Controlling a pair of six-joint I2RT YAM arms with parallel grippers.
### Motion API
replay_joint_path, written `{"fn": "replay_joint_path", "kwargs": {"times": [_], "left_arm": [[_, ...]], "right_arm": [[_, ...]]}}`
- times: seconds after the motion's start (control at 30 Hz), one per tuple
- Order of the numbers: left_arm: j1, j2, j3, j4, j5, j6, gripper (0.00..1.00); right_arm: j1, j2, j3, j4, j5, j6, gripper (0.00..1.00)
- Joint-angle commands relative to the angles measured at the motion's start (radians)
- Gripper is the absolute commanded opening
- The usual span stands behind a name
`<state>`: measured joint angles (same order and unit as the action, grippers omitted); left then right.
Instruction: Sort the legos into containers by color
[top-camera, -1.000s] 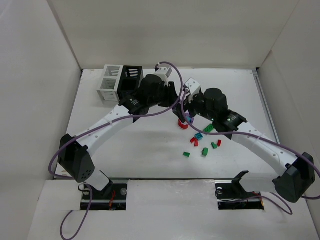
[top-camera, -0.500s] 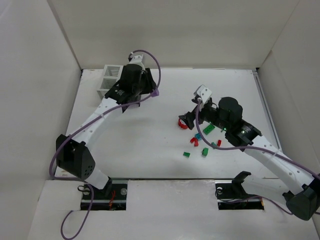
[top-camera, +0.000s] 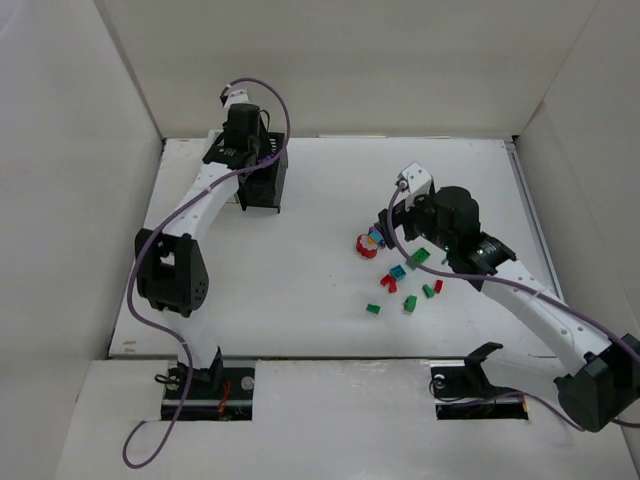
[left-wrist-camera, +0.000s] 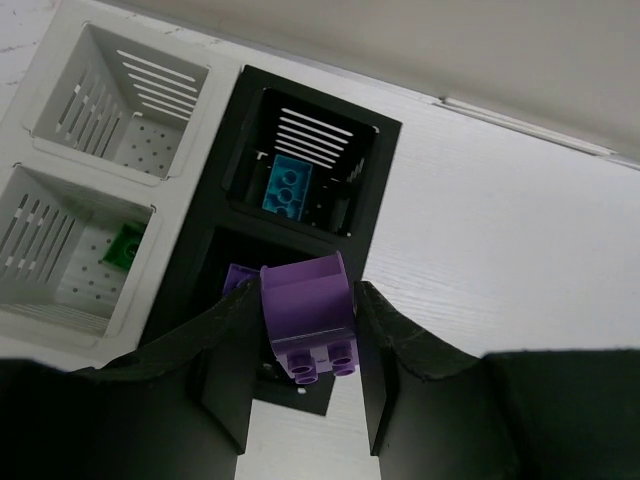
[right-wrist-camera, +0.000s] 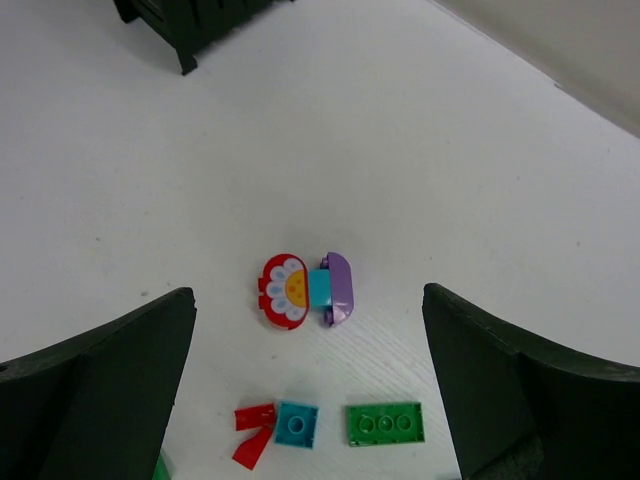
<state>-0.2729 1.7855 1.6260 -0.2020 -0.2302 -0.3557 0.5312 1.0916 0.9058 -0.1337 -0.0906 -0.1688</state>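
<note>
Left hand (left-wrist-camera: 308, 332): swung over from the loose legos (top-camera: 410, 302), clenched on a purple brick (left-wrist-camera: 305, 305)
Purple brick: above the black container (left-wrist-camera: 385, 190), near compartment, purple piece already inside; drop looks next
Right hand (right-wrist-camera: 308, 300): spread wide over the loose legos, grasping nothing

Top view: fixed high behind the arm bases (top-camera: 205, 380), facing down and forward, far enough to hold the whole table (top-camera: 300, 300), the containers (top-camera: 272, 195) and the legos (top-camera: 398, 271).
Left wrist view: on the left gripper (left-wrist-camera: 308, 345), looking steeply down, close over the containers, a purple brick (left-wrist-camera: 305, 310) between its jaws.
Right wrist view: on the right gripper (right-wrist-camera: 308, 295), tilted down, a little higher over the legos.
Shared: top and left wrist, the containers; top and right wrist, the legos.
</note>
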Motion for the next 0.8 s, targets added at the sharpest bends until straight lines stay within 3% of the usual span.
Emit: {"fn": "replay_joint_path", "kwargs": {"times": [0.0,0.13,0.23,0.37,0.4,0.6,0.77], "left_arm": [[0.006,0.043,0.089,0.018,-0.076,0.02,0.02],[0.006,0.092,0.137,-0.053,-0.178,0.02,0.02],[0.015,0.103,0.121,-0.044,-0.178,0.02,0.05],[0.015,0.103,0.107,-0.02,-0.167,0.02,0.32],[0.015,0.103,0.097,-0.02,-0.167,0.02,0.5],[0.015,0.094,0.087,-0.03,-0.167,0.02,0.74],[0.015,0.04,0.063,-0.03,-0.13,0.011,0.83]], "right_arm": [[-0.029,0.01,0.027,-0.004,0.014,0.028,1.0],[-0.057,0.01,0.027,-0.015,0.014,0.049,1.0],[-0.08,0.01,0.018,-0.015,0.014,0.049,1.0],[-0.099,0.01,0.007,-0.033,0.023,0.049,1.0],[-0.099,0.01,0.007,-0.043,0.023,0.049,1.0],[-0.108,0.01,-0.002,-0.052,0.023,0.049,1.0],[-0.108,0.001,-0.002,-0.052,0.035,0.069,1.0]]}}
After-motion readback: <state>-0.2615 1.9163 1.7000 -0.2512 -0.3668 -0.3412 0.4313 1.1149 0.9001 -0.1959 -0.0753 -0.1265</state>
